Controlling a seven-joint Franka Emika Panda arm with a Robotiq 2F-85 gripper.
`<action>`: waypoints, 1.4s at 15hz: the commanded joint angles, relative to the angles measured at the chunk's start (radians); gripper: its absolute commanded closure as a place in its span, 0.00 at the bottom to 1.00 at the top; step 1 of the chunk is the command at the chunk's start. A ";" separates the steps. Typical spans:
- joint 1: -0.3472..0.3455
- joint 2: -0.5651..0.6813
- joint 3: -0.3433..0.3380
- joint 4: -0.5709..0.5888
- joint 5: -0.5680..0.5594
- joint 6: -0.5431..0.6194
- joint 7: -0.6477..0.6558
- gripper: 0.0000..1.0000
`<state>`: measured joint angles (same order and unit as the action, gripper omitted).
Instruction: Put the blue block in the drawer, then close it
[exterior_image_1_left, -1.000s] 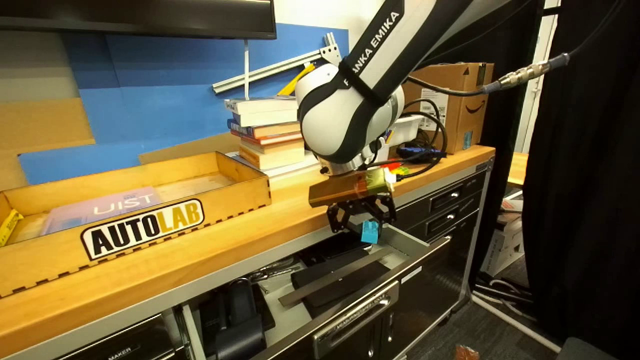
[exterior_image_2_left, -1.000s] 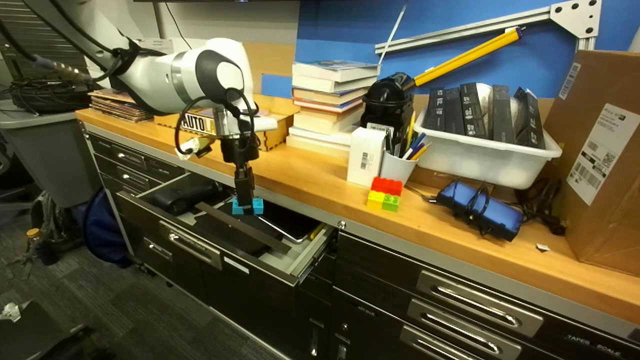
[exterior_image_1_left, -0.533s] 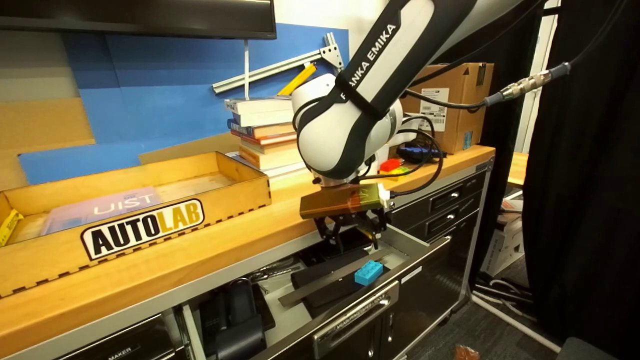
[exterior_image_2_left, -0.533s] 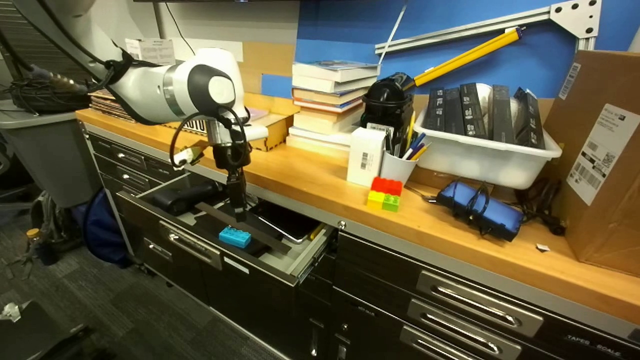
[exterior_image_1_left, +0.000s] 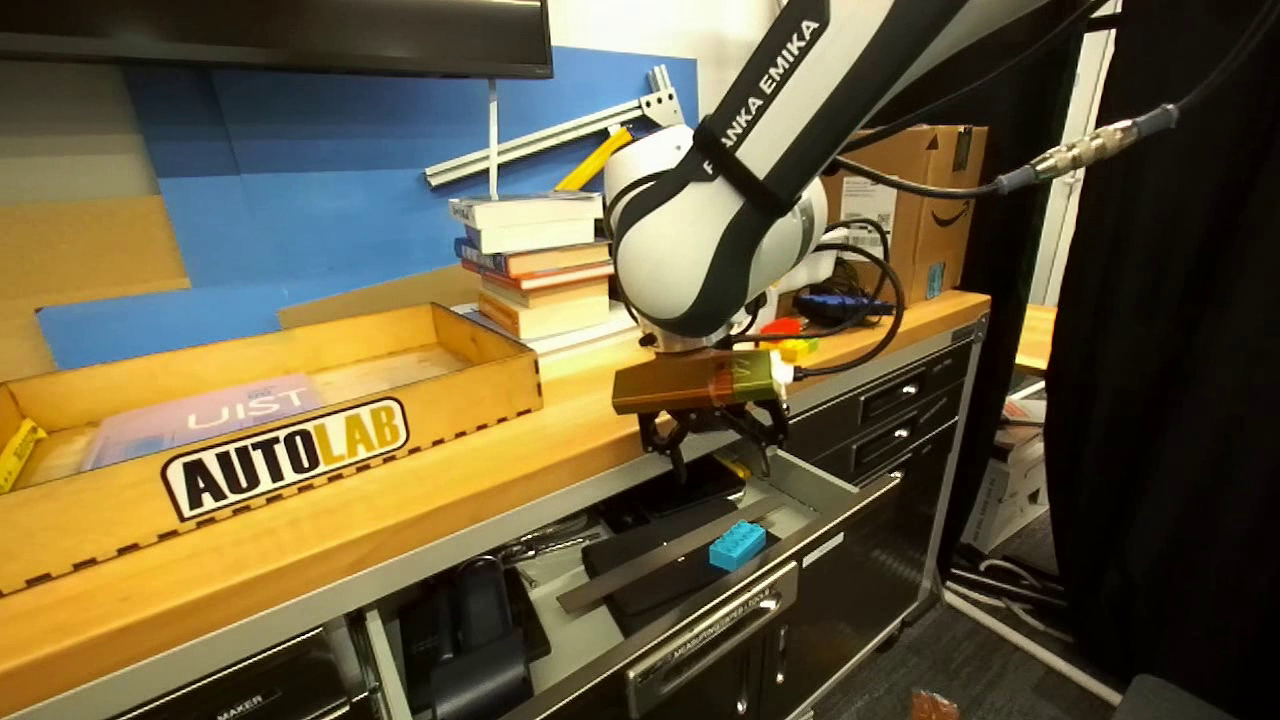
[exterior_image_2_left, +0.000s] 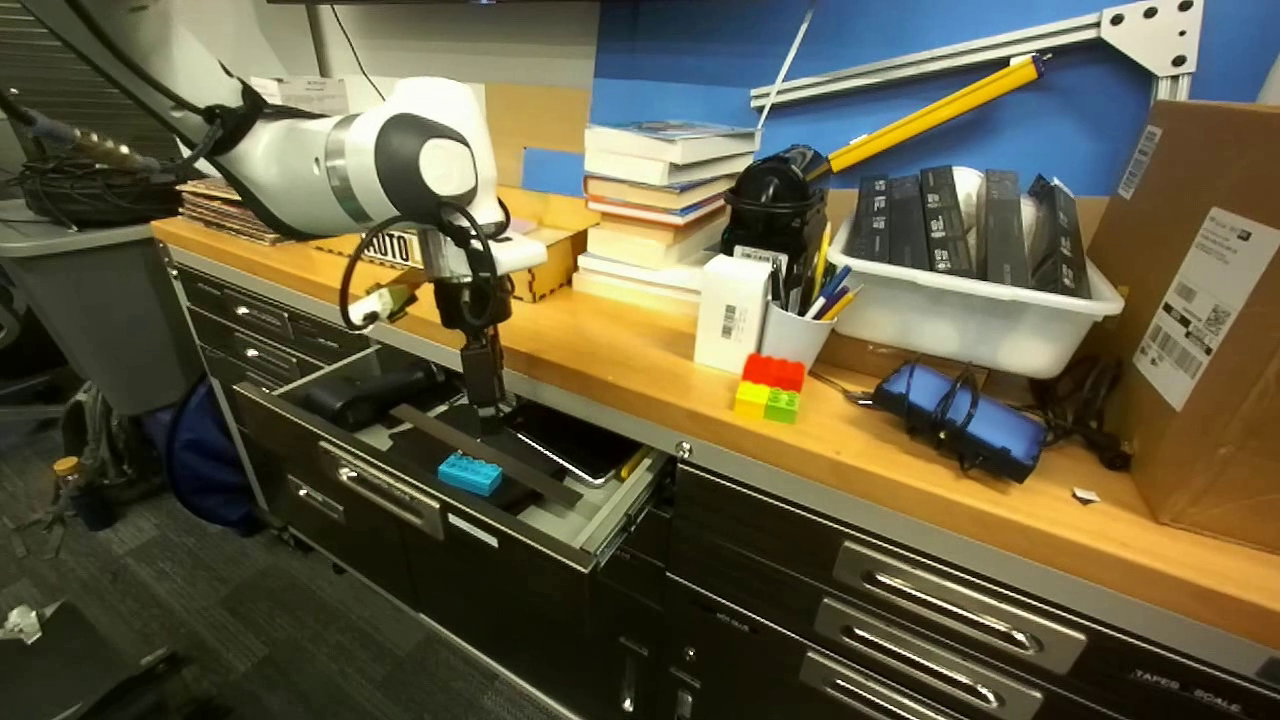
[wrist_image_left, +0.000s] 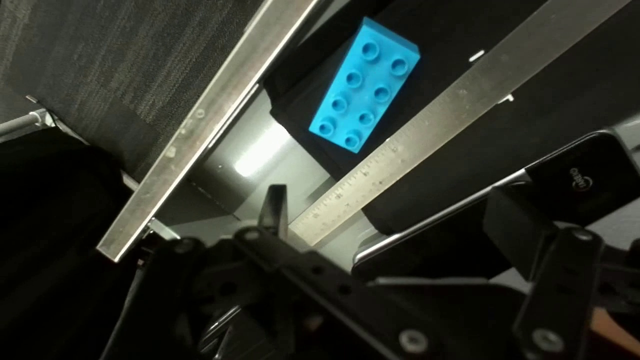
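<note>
The blue block (exterior_image_1_left: 738, 546) lies inside the pulled-out drawer (exterior_image_1_left: 810, 535), studs up, on a flat black item near the front wall. In the wrist view the whole block (wrist_image_left: 364, 87) shows, apart from the fingers. My gripper (exterior_image_1_left: 724, 468) hangs above the rear part of the drawer, behind and higher than the block, its jaws spread wide with nothing between them. Seen edge-on in an exterior view, the gripper (exterior_image_2_left: 488, 415) points straight down. A silver handle (exterior_image_2_left: 385, 490) sits on the drawer's dark front.
A metal ruler (wrist_image_left: 425, 125) lies across the drawer beside the block. Under the gripper is a dark device with a silver edge (wrist_image_left: 440, 217). The wooden worktop (exterior_image_2_left: 620, 370) overhangs the drawer's back; red, yellow and green bricks (exterior_image_2_left: 770, 388) and a white bin (exterior_image_2_left: 980, 310) stand on it.
One second ago the block hung in my gripper above the drawer. The jaws have opened and the block has come down into the drawer. Over the last half second the gripper has risen slightly.
</note>
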<state>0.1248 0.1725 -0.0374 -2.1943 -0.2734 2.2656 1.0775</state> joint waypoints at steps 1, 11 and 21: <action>-0.042 -0.112 0.003 -0.101 0.033 -0.022 -0.091 0.00; -0.125 -0.274 0.004 -0.322 0.063 0.015 -0.705 0.00; -0.112 -0.109 0.031 -0.297 0.146 0.054 -0.950 0.00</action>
<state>0.0112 0.0091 -0.0188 -2.5225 -0.1693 2.2851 0.1497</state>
